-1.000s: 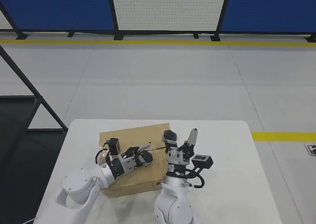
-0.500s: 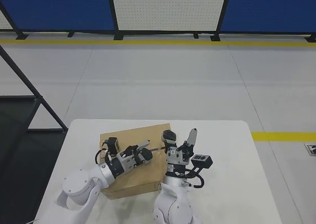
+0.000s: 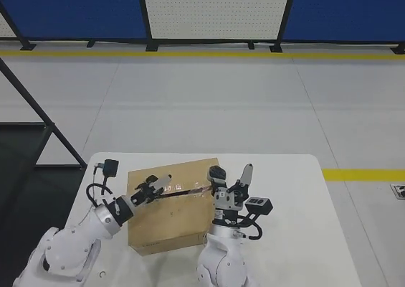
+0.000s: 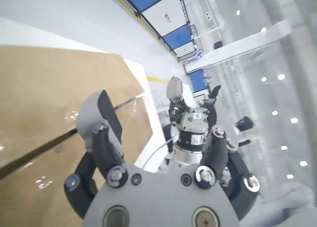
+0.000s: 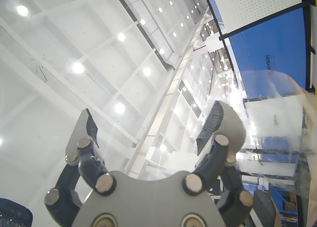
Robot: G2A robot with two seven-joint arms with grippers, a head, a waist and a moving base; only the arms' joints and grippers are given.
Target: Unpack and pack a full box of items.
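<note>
A closed brown cardboard box (image 3: 170, 215) lies on the white table (image 3: 295, 215); glossy clear tape (image 4: 128, 104) runs along its dark top seam (image 4: 37, 150). My left gripper (image 3: 156, 188) hovers open over the left part of the lid, its fingers (image 4: 105, 114) straddling the seam line with nothing between them. My right gripper (image 3: 231, 176) stands at the box's right edge, pointing upward and open, holding nothing. In the right wrist view, a loose flap of clear tape (image 5: 267, 114) shows beside one of that gripper's (image 5: 151, 114) fingers (image 5: 223, 119), with a cardboard edge (image 5: 305, 104) behind it.
Bare table surface extends to the right of the box and along its front. A black metal rack (image 3: 16, 107) stands off the table's left side. Blue and white partition panels (image 3: 209, 18) line the far floor.
My left gripper has drawn back leftward from the box's middle to its left part, and its arm has swung outward. The right gripper has stayed put.
</note>
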